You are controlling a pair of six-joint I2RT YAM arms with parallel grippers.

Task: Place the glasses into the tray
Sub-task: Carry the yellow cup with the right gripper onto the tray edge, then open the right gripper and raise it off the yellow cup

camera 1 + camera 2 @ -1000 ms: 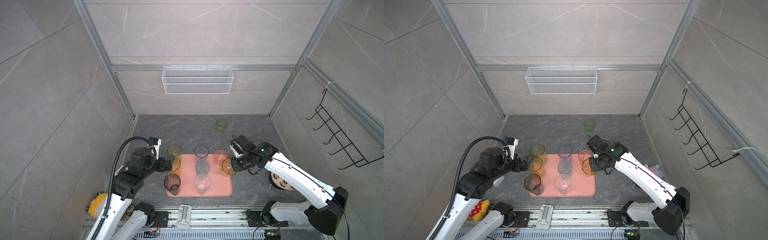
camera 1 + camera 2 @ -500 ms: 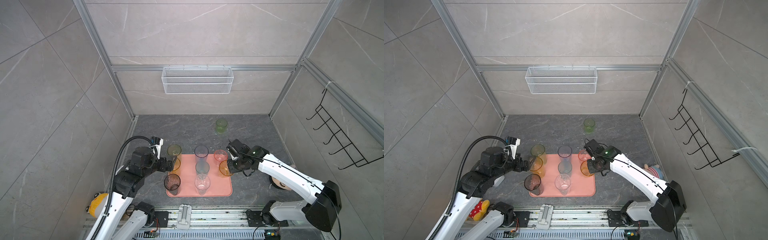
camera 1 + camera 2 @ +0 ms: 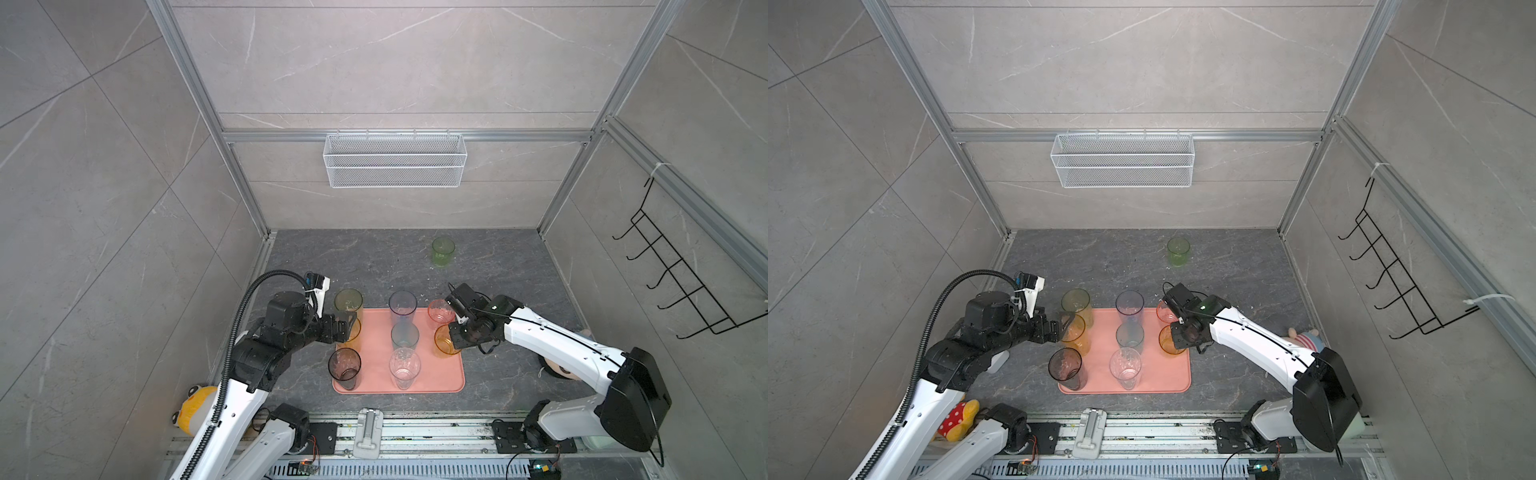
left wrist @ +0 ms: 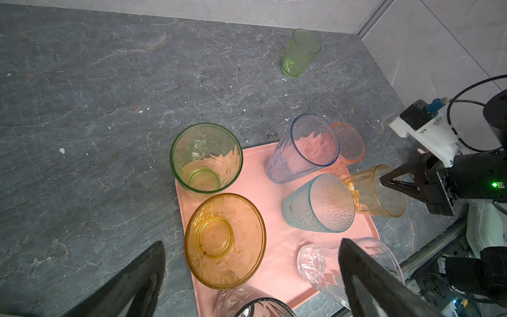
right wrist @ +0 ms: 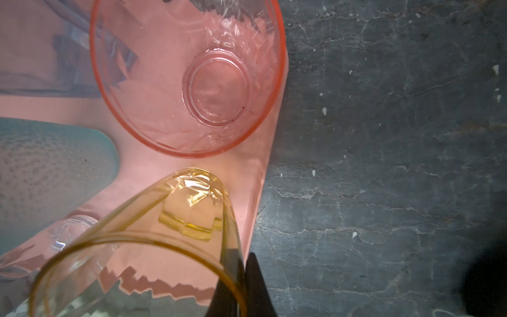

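r. gripper (image 5: 242, 274) pinches rim of short amber glass (image 5: 192, 211) at tray (image 3: 440, 382) edge; l. gripper (image 3: 349, 328) gapes wide, empty, held well above the glasses.

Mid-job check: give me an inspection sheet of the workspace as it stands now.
Surface: dark stone tabletop, small white flecks.
Job's things: pink tray holds seven glasses upright; short amber glass at its edge nearest the right arm, gripped; green glass stands off the tray, far back.
Clutter: yellow plush toy by left base; another plush behind right arm.
Grippers: left pincer open and empty, well above the glasses; right pincer shut on short amber glass's rim.
Cables: black hose along left arm; thin wire at right wrist.
Surroundings: white wire basket on back wall; black hook rack on right wall.
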